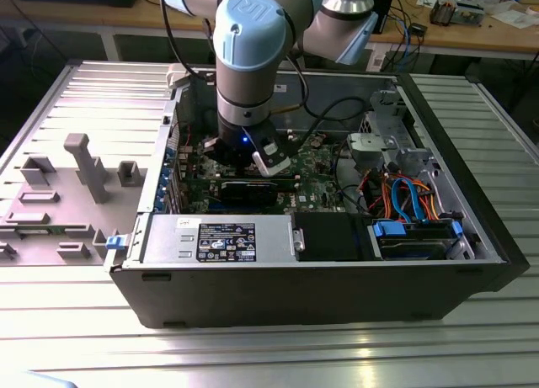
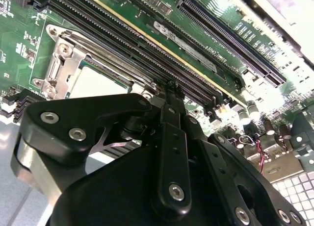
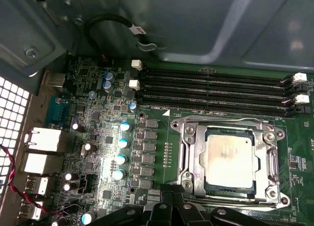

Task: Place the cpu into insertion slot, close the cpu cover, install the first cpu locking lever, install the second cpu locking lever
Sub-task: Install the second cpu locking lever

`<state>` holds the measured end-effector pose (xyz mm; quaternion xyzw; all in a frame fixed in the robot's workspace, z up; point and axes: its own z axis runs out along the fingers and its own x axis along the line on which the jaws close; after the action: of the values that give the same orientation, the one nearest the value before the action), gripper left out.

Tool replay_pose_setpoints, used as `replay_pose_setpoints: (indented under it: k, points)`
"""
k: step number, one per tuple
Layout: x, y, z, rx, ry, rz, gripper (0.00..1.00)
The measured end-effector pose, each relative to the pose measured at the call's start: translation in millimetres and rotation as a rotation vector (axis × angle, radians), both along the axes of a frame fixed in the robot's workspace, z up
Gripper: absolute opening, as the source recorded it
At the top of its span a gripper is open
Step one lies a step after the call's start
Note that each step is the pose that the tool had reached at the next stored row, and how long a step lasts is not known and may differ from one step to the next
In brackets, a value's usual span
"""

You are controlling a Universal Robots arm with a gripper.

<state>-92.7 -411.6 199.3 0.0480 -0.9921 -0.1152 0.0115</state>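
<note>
One arm: UR arm reaches down into open PC case (image 1: 320,274), wrist low over motherboard (image 1: 316,165) in exterior view.
Claw: black claw (image 2: 171,88) in second wrist view, linkage arms drawn in, fingertips (image 2: 170,87) look pressed together w/ nothing between; tip hangs just above board, at socket edge beside long black memory slots (image 2: 147,49).
CPU: silvery square chip (image 3: 229,158) sits flat inside insertion slot (image 3: 189,160) in first wrist view; pale top also seen in second wrist view.
Cpu cover: metal frame (image 3: 267,152) lies down around chip, chip showing thru cut-out centre.
Levers: thin wire bar (image 3: 221,119) runs along socket side nearest memory slots; can't tell if latched.
Board nearby: row of blue-topped capacitors (image 3: 122,142) just beside socket; rear ports (image 3: 41,150) further off by case wall.
Case: grey power supply (image 1: 219,239) at front, bundle of orange/blue cables (image 1: 404,194) toward exterior view's right.
Surface: ribbed metal surface (image 1: 472,337) under case; grey plastic fixture (image 1: 84,165) on exterior view's left.
</note>
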Motion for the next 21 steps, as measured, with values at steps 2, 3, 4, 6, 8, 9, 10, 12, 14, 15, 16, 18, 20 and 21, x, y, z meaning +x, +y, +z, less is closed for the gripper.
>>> replay_pose_setpoints:
  k: [2,3,4,6,8,9,10,12,14,15,16,18,20,21]
  points:
    - [0.0,0.6,-0.7,-0.0002,0.0001,0.000,0.11]
    - [0.0,1.0,-1.6,0.0000,0.0001,0.000,0.11]
    - [0.0,1.2,-2.4,0.0033,-0.0001,0.000,0.11]
    - [-0.1,1.2,-2.8,0.0081,0.0001,0.000,0.11]
    - [0.0,1.3,-2.9,0.0094,0.0000,0.000,0.11]
    - [0.1,1.3,-3.0,0.0096,0.0000,0.000,0.11]
    - [0.1,1.3,-2.9,0.0089,-0.0001,0.000,0.11]
    - [0.1,1.3,-2.9,0.0014,-0.0002,0.000,0.11]
    - [0.1,1.3,-2.6,0.0003,-0.0002,0.000,0.11]
    - [0.1,1.3,-1.9,0.0005,-0.0004,0.000,0.11]
    - [0.0,1.3,-1.4,0.0005,-0.0004,0.000,0.11]
    - [0.0,1.4,1.1,0.0001,-0.0003,0.000,0.11]
    - [0.0,1.3,3.1,-0.0016,-0.0002,0.000,0.11]
    - [0.0,1.3,3.5,-0.0018,-0.0001,0.000,0.11]
